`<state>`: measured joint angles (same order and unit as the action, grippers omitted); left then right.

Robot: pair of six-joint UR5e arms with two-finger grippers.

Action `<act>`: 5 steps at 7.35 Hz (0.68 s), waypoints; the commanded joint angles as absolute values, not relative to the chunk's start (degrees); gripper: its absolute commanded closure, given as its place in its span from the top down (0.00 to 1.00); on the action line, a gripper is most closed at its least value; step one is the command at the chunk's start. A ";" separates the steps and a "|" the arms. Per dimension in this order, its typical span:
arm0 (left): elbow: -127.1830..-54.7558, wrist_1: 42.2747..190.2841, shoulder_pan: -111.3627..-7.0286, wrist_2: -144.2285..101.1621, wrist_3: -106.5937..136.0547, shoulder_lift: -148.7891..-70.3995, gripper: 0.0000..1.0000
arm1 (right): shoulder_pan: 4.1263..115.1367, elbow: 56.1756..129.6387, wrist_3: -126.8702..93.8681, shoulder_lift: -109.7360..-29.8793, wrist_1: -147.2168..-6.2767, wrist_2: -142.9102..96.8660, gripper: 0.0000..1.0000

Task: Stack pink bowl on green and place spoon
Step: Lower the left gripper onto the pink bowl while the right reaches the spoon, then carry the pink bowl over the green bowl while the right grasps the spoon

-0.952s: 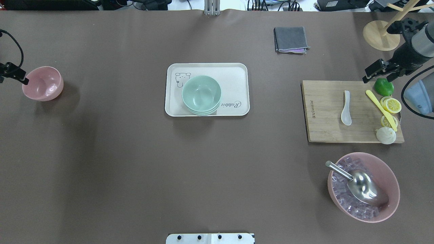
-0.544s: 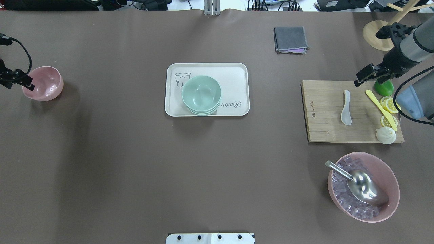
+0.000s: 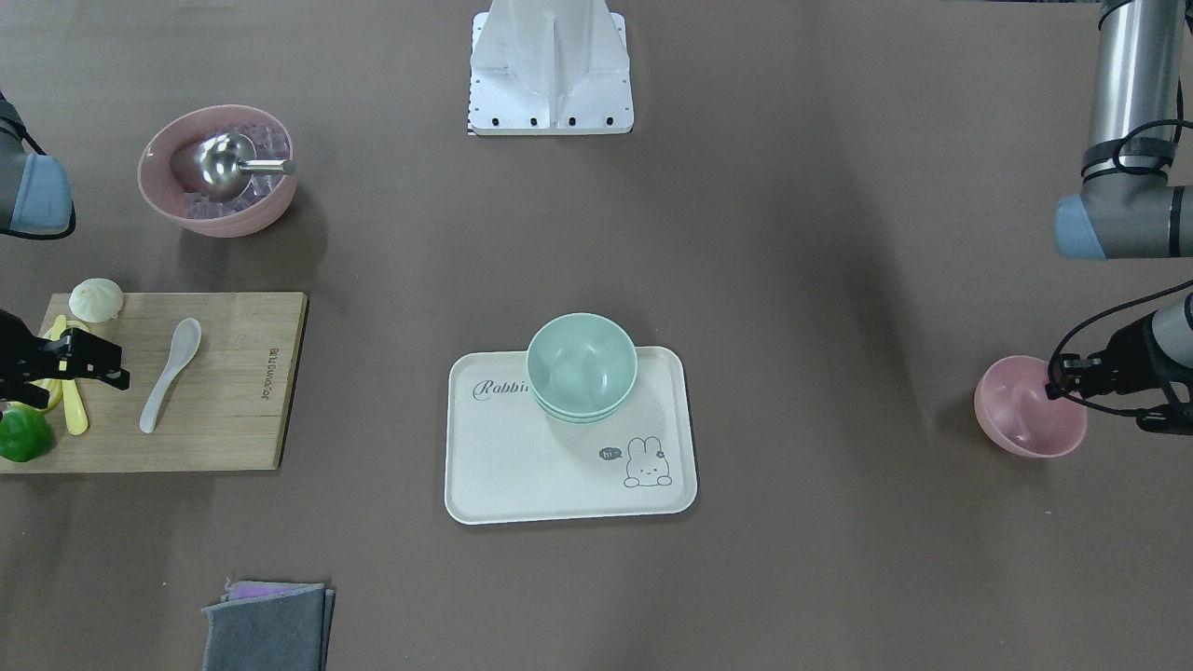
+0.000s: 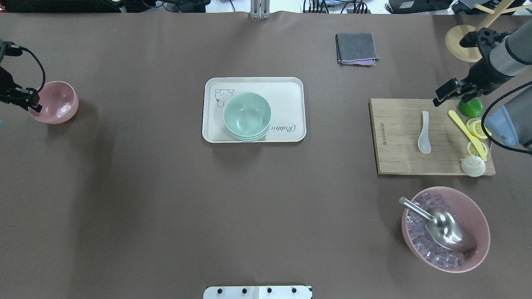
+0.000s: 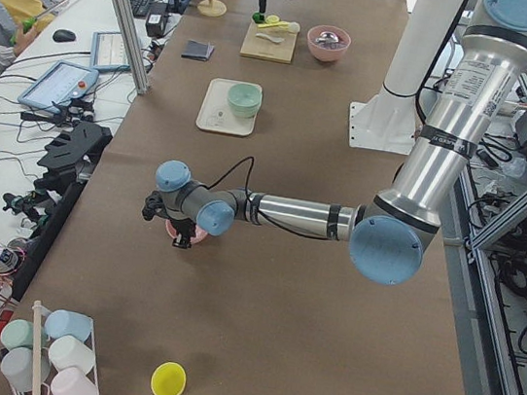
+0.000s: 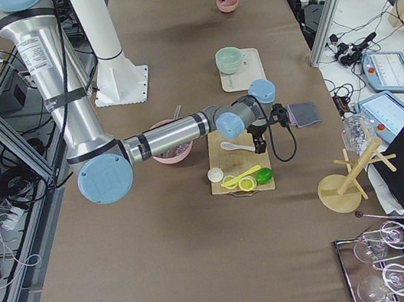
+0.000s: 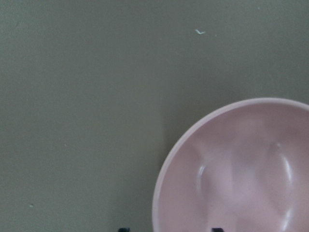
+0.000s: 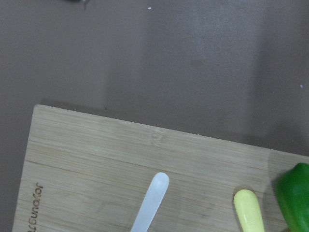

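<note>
Left end effector (image 4: 34, 103): jaws apart, rim of the one small pink bowl (image 4: 56, 101) between them, bowl on the table (image 4: 166, 207). Right end effector (image 4: 439, 96): jaws apart, empty, with one white spoon (image 4: 424, 133) just beside it on the board (image 4: 395, 137). Farther off, between both: two nested green bowls (image 4: 247, 114) on one tray (image 4: 291, 91).

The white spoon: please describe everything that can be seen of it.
The spoon is white, slightly translucent, with a short handle and a deep oval scoop; it looks like plastic or ceramic. It lies hollow up on the wooden cutting board, scoop toward the robot. Only the board touches it; the yellow knife lies apart.
</note>
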<state>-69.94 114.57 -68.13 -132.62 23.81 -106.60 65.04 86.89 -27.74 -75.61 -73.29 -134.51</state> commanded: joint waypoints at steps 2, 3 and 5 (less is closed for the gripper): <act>-74.85 112.34 -68.12 -136.55 35.17 -112.11 0.00 | 65.04 87.53 -31.63 -75.50 -71.99 -134.47 1.00; -76.45 110.50 -67.59 -138.50 45.08 -117.63 0.00 | 63.91 87.54 -35.12 -75.24 -71.11 -134.12 0.99; -78.13 110.13 -60.85 -137.73 58.65 -125.64 0.00 | 56.81 87.71 -49.59 -74.71 -67.09 -126.68 0.91</act>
<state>-77.21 110.58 -64.14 -137.79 50.23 -120.53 60.79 87.64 -41.37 -74.95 -69.75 -130.41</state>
